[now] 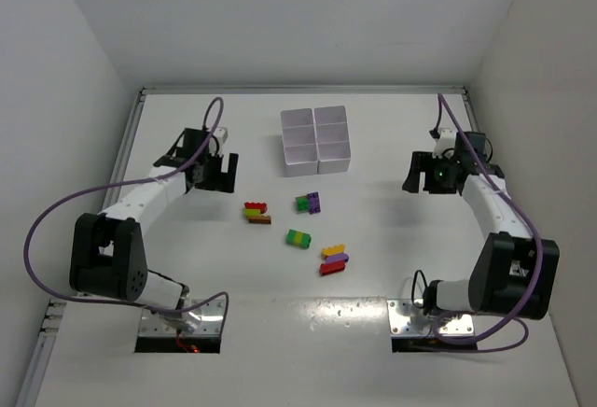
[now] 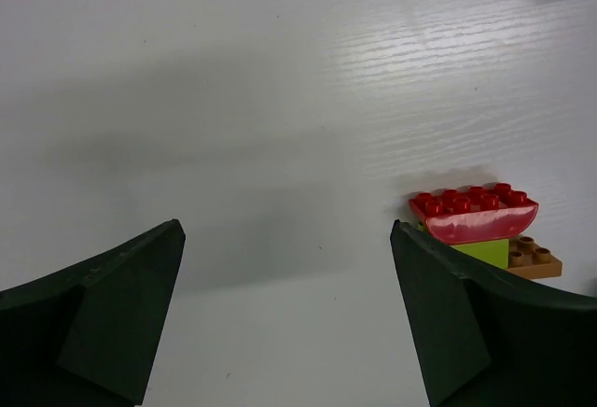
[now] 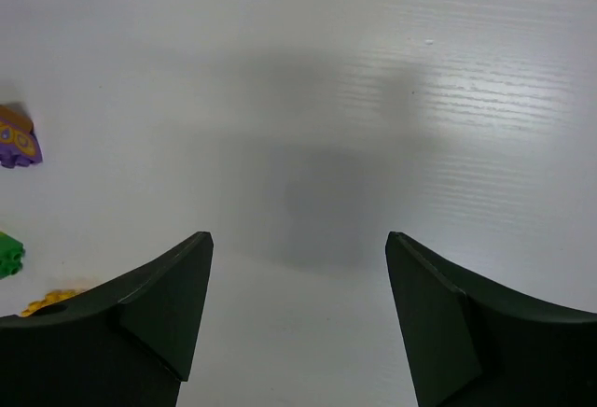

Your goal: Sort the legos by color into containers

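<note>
- Plainly, the left end effector (image 2: 286,258) hung released over the bare tabletop (image 2: 280,71), its dark fingers (image 2: 112,304) spread wide and nothing between them.
- Just beside its right-hand finger lay a small stack. A red curved brick (image 2: 474,213) sat on top, a lime brick (image 2: 487,252) under it, and an orange-brown brick (image 2: 535,261) poked out at the bottom.
- The right end effector (image 3: 298,267) was likewise released and empty. Only a purple brick (image 3: 17,141) and scraps of green and yellow showed at the left edge of its wrist view.
- Farther out, seen from above, a green-and-purple cluster (image 1: 309,203), a green-lime brick (image 1: 298,238) and a yellow-purple-red stack (image 1: 334,259) lay mid-tabletop. All were on the near side of the white six-cell tray (image 1: 315,132), and no brick showed in its cells.
- The legos were probably light, rigid and smooth, likely to skid or tip if nudged rather than squeezed squarely.
- Whether the stacked pieces were locked by their studs could not be told; if so, they might lift together.
- The best hold seemed to be across a brick's flat opposing side walls, avoiding the red brick's glossy curved face.
</note>
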Robot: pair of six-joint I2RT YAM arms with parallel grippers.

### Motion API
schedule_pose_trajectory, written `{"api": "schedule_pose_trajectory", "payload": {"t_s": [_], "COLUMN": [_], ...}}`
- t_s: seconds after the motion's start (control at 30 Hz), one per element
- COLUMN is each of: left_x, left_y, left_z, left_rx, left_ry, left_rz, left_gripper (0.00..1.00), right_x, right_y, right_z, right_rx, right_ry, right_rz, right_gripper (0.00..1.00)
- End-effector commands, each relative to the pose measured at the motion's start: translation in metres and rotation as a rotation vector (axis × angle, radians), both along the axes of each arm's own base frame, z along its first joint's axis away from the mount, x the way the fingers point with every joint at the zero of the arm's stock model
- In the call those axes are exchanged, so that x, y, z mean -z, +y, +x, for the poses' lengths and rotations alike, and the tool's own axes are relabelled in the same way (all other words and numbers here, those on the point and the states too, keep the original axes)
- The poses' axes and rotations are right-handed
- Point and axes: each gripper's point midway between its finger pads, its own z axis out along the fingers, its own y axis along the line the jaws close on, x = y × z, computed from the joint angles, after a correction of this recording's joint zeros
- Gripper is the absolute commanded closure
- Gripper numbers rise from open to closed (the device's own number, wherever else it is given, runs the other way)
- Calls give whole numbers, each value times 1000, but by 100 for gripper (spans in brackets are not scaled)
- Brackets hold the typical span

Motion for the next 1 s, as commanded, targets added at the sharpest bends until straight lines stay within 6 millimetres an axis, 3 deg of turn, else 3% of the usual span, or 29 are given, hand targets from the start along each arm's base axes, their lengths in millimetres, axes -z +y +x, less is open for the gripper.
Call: {"api": "schedule_pose_trajectory", "payload": {"t_s": [0.0, 0.07, 0.17, 0.27, 0.37, 0.5, 0.63, 0.8, 0.97], "left_x": [-17, -23, -34, -38, -38, -29, -22, -15, 7], "left_y": [3, -7, -38, -80, -107, -155, -178, -195, -201], "left_z": [10, 5, -10, -38, -63, -110, -132, -137, -140], "left_rx": [-5, 109, 295, 608, 820, 1202, 1386, 1490, 1585], "left_ry": [-62, -72, -88, -108, -128, -170, -202, -234, -251], "left_rz": [-18, -29, -103, -69, -33, 46, 32, -8, 24], "left_gripper": [0, 0, 0, 3, 5, 11, 19, 17, 16], "right_x": [-14, -17, -20, -17, -18, -15, -20, -20, -15], "right_y": [11, 20, 32, 38, 45, 49, 47, 44, 43], "right_z": [2, -1, -9, -16, -20, -25, -20, -24, -35], "right_rx": [-54, -118, -195, -263, -315, -352, -348, -345, -335], "right_ry": [-64, -78, -79, -74, -78, -72, -88, -76, -63], "right_rz": [48, 60, 84, 76, 70, 67, 54, 34, 38], "right_gripper": [25, 25, 25, 25, 25, 25, 25, 25, 25]}}
